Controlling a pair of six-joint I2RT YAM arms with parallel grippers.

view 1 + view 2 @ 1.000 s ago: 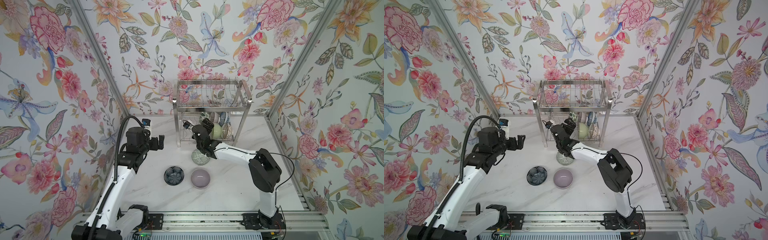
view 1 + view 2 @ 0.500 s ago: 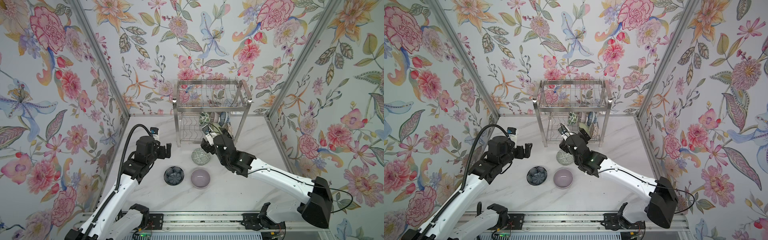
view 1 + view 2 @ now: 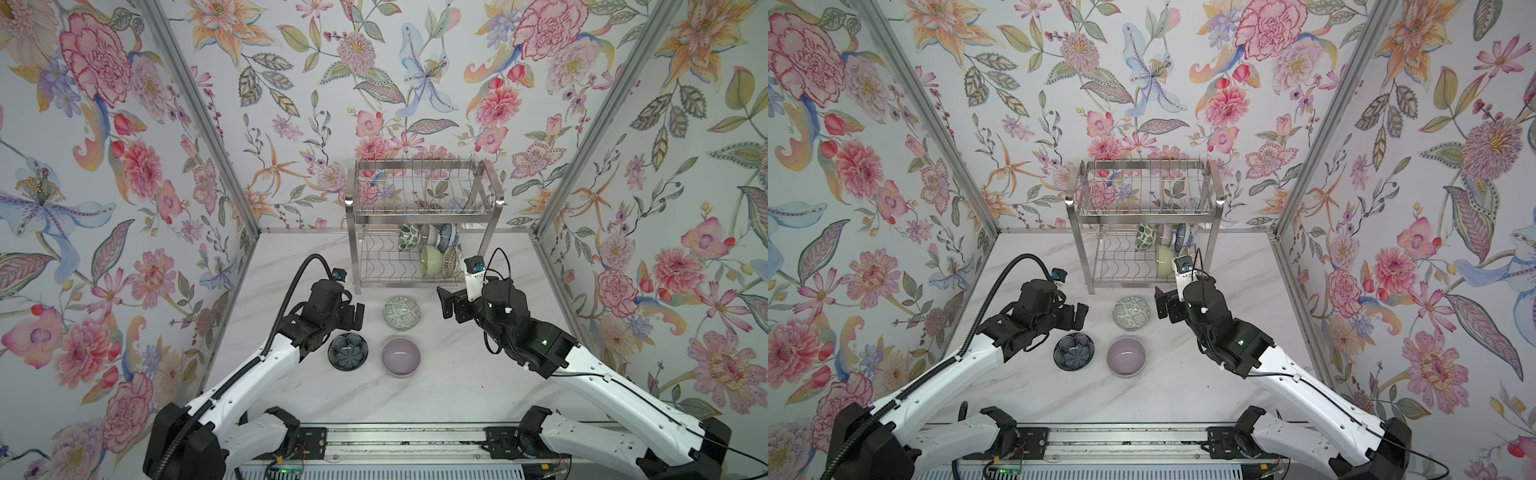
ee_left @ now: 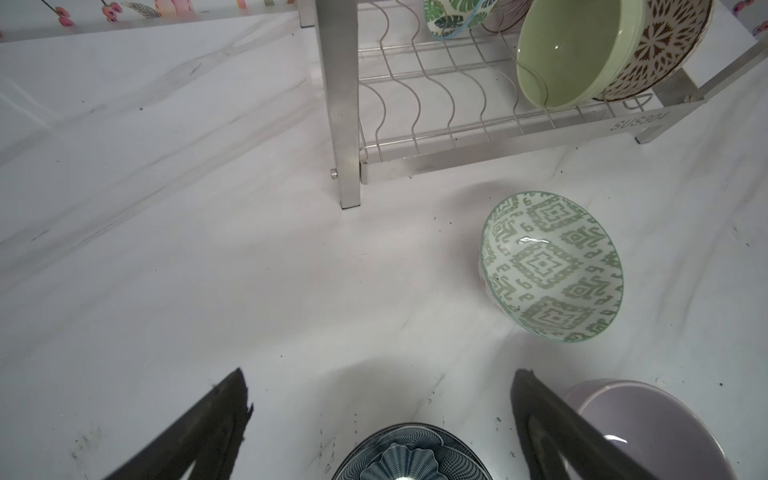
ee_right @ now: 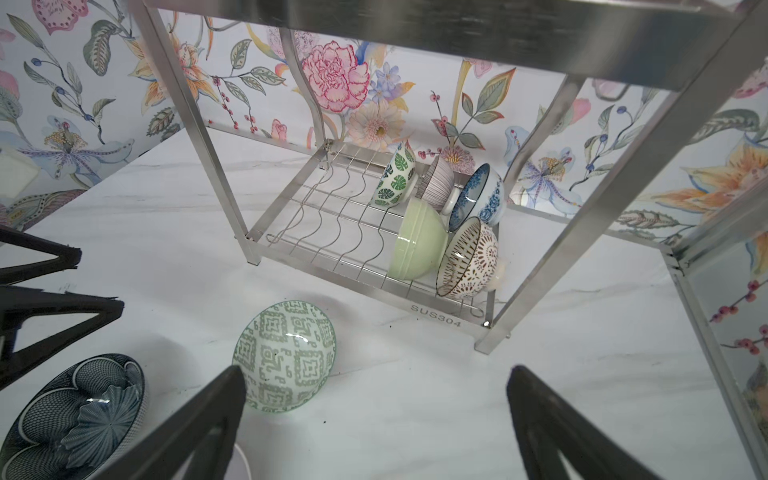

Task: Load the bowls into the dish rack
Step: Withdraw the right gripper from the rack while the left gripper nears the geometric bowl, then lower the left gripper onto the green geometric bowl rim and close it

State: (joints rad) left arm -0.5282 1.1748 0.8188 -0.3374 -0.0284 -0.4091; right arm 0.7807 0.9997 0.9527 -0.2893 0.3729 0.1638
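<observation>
Logging from the near edge outward. Found lilac bowl (image 3: 400, 356) upright on the white marble table (image 3: 440, 399), with dark flower bowl (image 3: 348, 351) just beside it on the left, apart by a narrow gap. Noted left gripper (image 3: 354, 315) hovering just past the dark flower bowl's far rim — jaws spread wide, nothing gripped; checked in left wrist view: the bowl's rim and table between the fingers (image 4: 208, 424). Logged right gripper (image 3: 449, 304) on the opposite side, likewise gaping and empty, pointed toward the middle. Placed geometric bowl (image 3: 401, 313) between the two grippers, mouth up on the table, touching neither, just in front of the dish rack (image 3: 352, 249). Counted five bowls on the rack's lower wavy-wire shelf, all on edge, crowded to the right end — green bowl (image 3: 429, 261) and brown lattice bowl (image 3: 453, 261) in front, leaning together; leaf-print bowl (image 3: 407, 237), ribbed bowl (image 3: 428, 234) and blue floral bowl (image 3: 449, 237) behind. Read stamped mark SUS304 (image 5: 435, 315) on the shelf's front bar in both wrist views. Backed by floral wallpaper (image 3: 415, 83) on all three walls.
</observation>
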